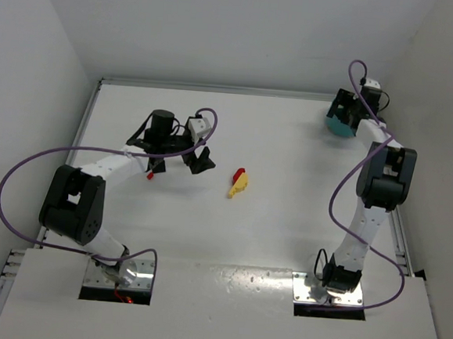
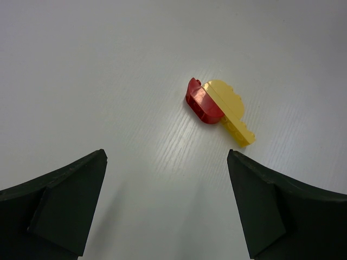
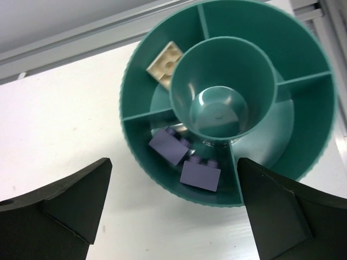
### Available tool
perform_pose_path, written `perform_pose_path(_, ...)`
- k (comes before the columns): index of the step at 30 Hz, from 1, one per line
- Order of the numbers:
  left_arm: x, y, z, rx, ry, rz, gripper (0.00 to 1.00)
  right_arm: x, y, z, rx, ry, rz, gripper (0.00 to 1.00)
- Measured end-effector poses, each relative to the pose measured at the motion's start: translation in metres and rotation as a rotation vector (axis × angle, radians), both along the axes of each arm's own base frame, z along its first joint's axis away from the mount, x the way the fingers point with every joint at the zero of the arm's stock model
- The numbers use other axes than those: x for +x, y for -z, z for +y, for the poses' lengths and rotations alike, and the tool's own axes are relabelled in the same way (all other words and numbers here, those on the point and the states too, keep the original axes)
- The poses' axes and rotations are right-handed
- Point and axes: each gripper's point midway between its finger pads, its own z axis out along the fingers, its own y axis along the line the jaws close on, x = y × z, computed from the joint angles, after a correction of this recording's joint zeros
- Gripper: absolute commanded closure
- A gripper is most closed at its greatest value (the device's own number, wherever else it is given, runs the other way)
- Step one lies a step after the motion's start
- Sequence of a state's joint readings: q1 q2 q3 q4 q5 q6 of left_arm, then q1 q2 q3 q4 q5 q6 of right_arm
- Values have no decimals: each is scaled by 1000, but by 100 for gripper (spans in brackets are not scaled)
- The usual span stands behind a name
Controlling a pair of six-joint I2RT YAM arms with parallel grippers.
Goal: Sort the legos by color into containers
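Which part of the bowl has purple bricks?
The outer compartment lowest in the right wrist view holds two purple bricks; its neighbour holds only a cream brick.

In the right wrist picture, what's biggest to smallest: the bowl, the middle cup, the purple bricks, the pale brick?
1. bowl
2. middle cup
3. purple bricks and pale brick: too alike to rank.

Bowl [image 3: 138,97]: teal plastic, glossy inside, finely ribbed outside.
Red lego [image 2: 201,103], yellow lego [image 2: 230,105]: smooth plastic, sheen seen.
Bench [image 2: 108,65]: white, faintly grained, slight sheen.
Left pincer [image 2: 167,155] fingers [image 2: 59,206]: matt black.
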State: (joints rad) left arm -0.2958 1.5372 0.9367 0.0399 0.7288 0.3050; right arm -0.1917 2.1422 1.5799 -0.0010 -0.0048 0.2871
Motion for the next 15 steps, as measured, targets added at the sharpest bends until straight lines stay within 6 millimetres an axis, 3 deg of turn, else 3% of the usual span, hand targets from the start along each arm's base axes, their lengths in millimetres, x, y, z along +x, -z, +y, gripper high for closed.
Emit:
perform_pose_path(8,0,0,0,0,0,0,0,-3,-6,28,62,-54,4,0)
perform_pose_path(15,-1,0,-2,-1,6,-2,0,-4,-43,51,70,-102,-59,0)
